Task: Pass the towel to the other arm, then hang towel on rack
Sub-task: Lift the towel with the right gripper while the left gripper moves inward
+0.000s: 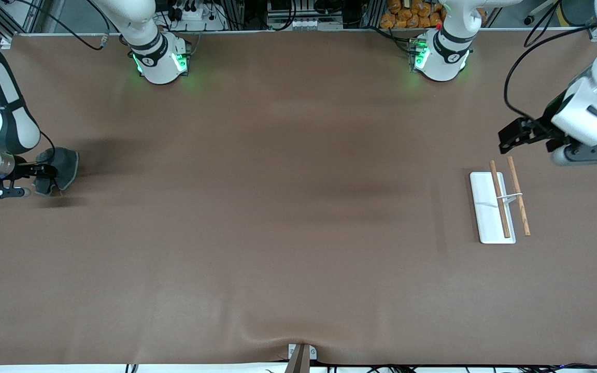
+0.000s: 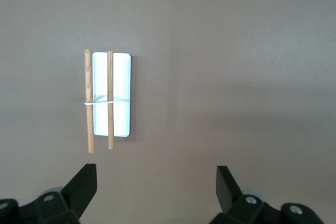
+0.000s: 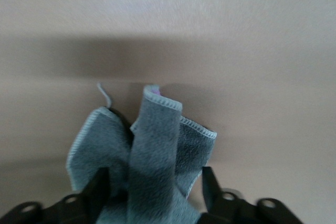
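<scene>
At the table's right-arm end, the right gripper (image 1: 39,171) starts to close its wide-open jaws around the bunched towel (image 1: 59,170). The left gripper (image 1: 511,137), jaws spread, hovers near the rack (image 1: 491,207), well apart, so the handover spans the table.

The towel (image 3: 152,150) is soft, napped grey cloth with a paler stitched edge and a loose thread. The rack (image 1: 487,207) has a smooth white base that looks like plastic, two matt brown wooden rods and a thin bright metal wire. The table (image 1: 278,233) has a matt brown, slightly rippled cover. The fingers (image 2: 84,184) look like matt black plastic.
</scene>
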`<action>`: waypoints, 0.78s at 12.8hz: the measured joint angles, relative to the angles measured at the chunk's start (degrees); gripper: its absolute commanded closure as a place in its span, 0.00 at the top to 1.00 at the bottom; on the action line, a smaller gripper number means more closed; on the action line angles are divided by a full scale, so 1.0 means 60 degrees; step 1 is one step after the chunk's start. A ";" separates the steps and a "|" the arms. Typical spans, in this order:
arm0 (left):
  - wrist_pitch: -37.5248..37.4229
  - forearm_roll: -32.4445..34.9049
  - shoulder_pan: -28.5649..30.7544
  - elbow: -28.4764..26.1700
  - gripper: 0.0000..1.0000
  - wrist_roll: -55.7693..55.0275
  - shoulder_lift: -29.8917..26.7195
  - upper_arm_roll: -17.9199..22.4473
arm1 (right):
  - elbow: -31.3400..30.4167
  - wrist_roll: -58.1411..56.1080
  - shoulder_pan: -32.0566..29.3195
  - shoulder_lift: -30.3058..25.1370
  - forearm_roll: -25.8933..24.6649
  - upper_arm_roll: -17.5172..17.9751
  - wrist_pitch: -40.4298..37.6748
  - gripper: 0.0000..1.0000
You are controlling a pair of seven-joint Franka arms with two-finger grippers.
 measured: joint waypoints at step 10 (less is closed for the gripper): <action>0.0937 0.0000 -0.0038 -0.0005 1.00 0.0000 0.0873 -0.0020 | 0.1535 0.0014 0.0142 -0.0776 0.0115 0.1340 -0.4764 0.00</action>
